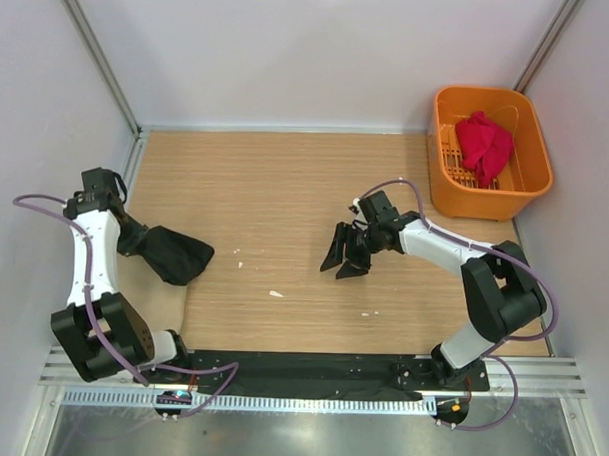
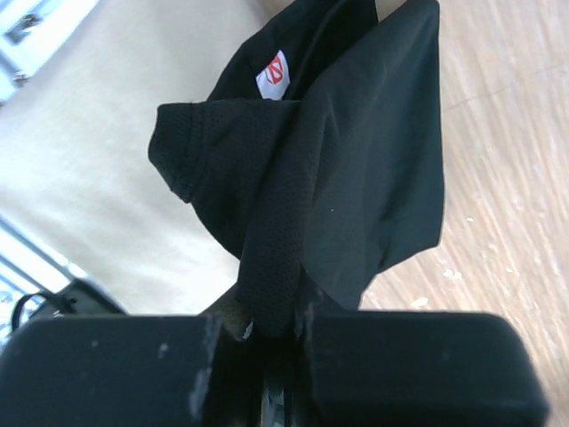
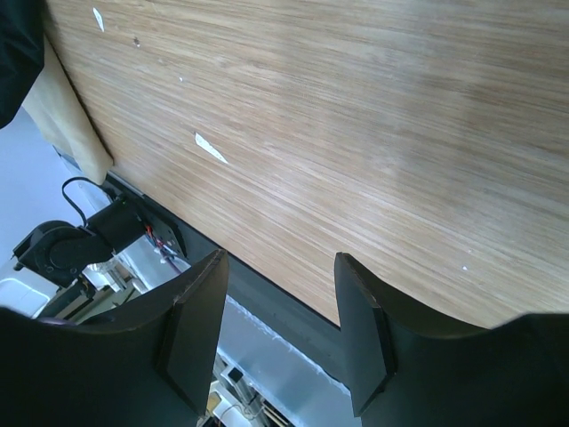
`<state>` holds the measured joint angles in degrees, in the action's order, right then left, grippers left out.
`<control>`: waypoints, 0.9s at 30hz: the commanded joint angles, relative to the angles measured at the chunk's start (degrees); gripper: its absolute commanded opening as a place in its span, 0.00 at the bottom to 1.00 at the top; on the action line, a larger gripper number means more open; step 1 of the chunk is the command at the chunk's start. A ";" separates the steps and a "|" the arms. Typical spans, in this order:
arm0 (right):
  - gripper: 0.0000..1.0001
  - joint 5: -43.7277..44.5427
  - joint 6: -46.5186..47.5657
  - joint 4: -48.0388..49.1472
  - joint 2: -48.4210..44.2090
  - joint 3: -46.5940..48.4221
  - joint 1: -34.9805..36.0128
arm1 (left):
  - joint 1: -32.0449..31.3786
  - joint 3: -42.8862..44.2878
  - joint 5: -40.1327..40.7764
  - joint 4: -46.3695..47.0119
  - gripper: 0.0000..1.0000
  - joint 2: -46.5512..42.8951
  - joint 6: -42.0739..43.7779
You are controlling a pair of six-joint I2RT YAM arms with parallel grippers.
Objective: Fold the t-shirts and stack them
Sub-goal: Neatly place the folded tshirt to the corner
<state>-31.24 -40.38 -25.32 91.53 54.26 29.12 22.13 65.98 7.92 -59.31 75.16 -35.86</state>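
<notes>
1. Left fingers (image 2: 116,374), blunt matte-black blocks with scuffed edges, fill the bottom of the left wrist view. They are clamped on a gathered ridge of the black t-shirt (image 2: 356,160).
2. That shirt droops from the pinch in a bunched cone at the left side of the counter (image 1: 286,187). Its lower end appears to rest on the wood, just beside the folded tan t-shirt (image 1: 167,305). It is already folded.
3. Its cloth is thin and limp with a fine, mesh-like knit, and it falls in soft creases. A small white label (image 2: 274,76) with a red mark shows near the neck opening.
4. Right fingers (image 3: 191,338), dark curved plastic, stand parted with nothing between them. They hover over the bare middle of the counter, well apart from the shirts.
5. Crumpled in a loose heap, the red t-shirt (image 1: 485,144) lies inside the orange basket (image 1: 531,181), a rigid slotted plastic tub at the far right corner.
6. I judge the task well under way: the folded tan shirt lies flat, and the folded black one is being brought onto it. Only the red shirt has yet to be spread and folded, it must come out of the basket, and the black and red ones must go on top of the tan one.
7. Smooth, pale wood-grain covers the counter, with a few white scraps (image 1: 275,293) scattered on it.
</notes>
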 commanded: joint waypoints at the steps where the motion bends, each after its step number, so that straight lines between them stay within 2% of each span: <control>1: 0.57 -1.27 1.01 0.10 0.67 1.81 -0.12 | 0.46 0.39 6.03 -3.97 0.00 -3.95 -1.93; 14: 0.57 -1.89 2.15 -1.48 1.37 1.64 -0.12 | 0.55 0.48 12.82 -5.20 0.00 -6.95 1.58; 22: 0.57 -2.24 2.50 -2.19 1.46 1.64 -0.12 | 0.54 -1.02 22.30 -9.33 0.00 -8.97 -1.58; 27: 0.57 -2.33 2.68 -2.37 1.55 1.55 -0.12 | 0.98 -3.48 19.86 -8.55 0.00 -8.71 -3.43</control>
<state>-32.51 -38.87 -27.18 93.06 54.26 29.12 22.31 63.66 25.82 -67.37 66.98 -37.28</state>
